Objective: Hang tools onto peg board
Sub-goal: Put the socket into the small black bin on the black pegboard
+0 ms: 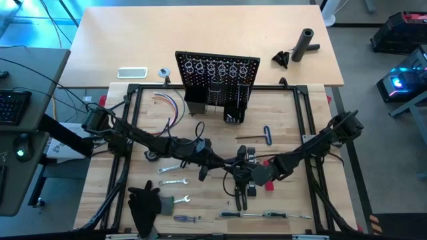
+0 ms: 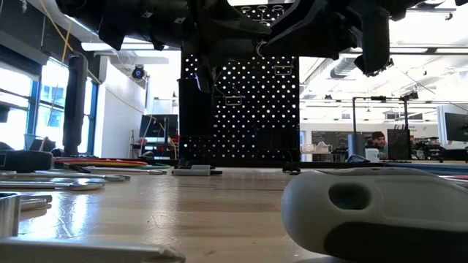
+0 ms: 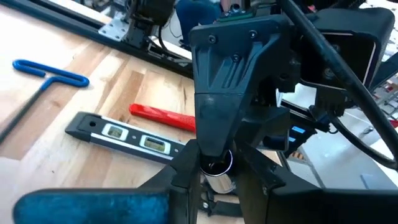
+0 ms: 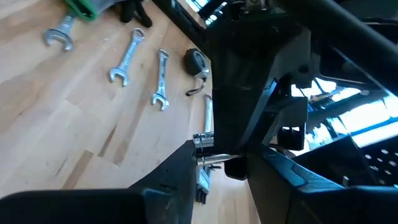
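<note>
both grippers (image 1: 239, 175) meet mid-table — wrenches (image 1: 172, 181) nearby

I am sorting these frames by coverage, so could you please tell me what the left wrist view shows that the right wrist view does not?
Only the left wrist view shows the blue T-handled tool, the red-handled tool and the black-yellow level, all lying on the table. Only the right wrist view shows three silver wrenches laid side by side and the small round tape measure. Both show the wooden table and the other arm's dark gripper housing up close.

A bright open workshop, tall windows (image 2: 33, 102), ceiling light strips (image 2: 387, 102), desks behind.
</note>
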{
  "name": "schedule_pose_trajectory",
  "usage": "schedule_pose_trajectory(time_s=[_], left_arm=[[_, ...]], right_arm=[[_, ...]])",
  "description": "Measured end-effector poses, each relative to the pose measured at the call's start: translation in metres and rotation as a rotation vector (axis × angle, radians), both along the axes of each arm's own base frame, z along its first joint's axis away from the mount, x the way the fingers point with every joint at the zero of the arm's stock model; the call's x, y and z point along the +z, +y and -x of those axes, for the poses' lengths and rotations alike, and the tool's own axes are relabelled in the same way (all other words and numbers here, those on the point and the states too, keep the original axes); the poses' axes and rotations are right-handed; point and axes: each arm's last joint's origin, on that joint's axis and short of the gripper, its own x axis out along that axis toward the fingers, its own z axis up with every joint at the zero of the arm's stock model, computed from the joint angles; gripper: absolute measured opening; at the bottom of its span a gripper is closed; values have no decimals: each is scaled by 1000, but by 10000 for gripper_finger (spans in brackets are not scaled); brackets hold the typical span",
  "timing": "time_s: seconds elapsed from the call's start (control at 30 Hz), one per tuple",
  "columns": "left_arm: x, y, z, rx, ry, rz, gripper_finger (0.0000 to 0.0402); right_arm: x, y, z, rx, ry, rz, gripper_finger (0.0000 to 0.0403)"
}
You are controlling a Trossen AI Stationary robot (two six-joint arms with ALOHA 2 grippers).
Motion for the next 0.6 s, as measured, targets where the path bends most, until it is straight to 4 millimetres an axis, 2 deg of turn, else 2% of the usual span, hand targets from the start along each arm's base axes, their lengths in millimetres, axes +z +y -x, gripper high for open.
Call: schedule_pose_trajectory(time_s=[0.2,0.37,0.6], left_arm=[[0,7,-2,17,-8,-52,59],[-1,18,-3,27,-1,-91,59],[2,34,-6,73,-39,-173,58]], right_arm=[[-1,6,6,-100,-16,44,149],[0,12,17,-208,-28,91,157],[5,10,42,-301,-1,3,158]])
